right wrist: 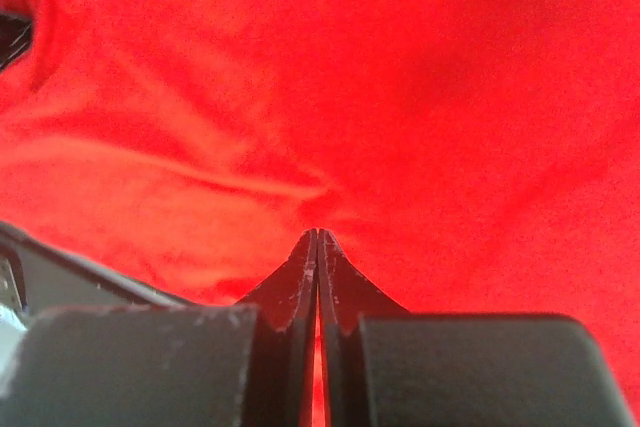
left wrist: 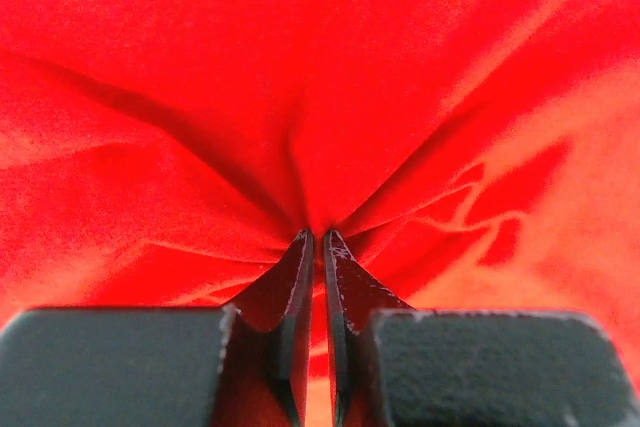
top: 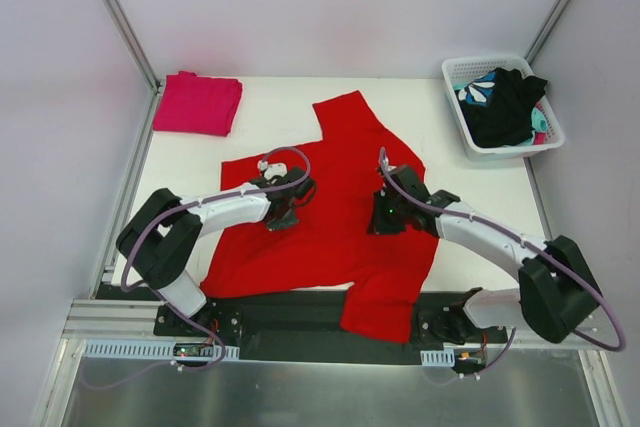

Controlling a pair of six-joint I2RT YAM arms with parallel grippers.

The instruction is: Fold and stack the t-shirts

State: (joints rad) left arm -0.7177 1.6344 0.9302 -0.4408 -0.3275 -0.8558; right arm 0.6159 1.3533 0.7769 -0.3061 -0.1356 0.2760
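Observation:
The large red t-shirt (top: 335, 227) lies spread across the middle of the table, with one corner hanging over the near edge. My left gripper (top: 283, 215) rests on its left half. In the left wrist view that gripper (left wrist: 318, 237) is shut on a pinch of the red t-shirt (left wrist: 300, 67), and folds radiate from its tips. My right gripper (top: 384, 221) hovers over the shirt's right half. In the right wrist view it (right wrist: 317, 234) is shut with its tips above the red t-shirt (right wrist: 420, 97). A folded magenta-pink t-shirt (top: 197, 103) lies at the back left.
A white basket (top: 485, 60) stands at the back right, holding a black garment (top: 505, 107) and a teal-and-white patterned one (top: 478, 89). Metal frame posts run along both sides of the table. A black rail (top: 290, 312) with the arm bases lines the near edge.

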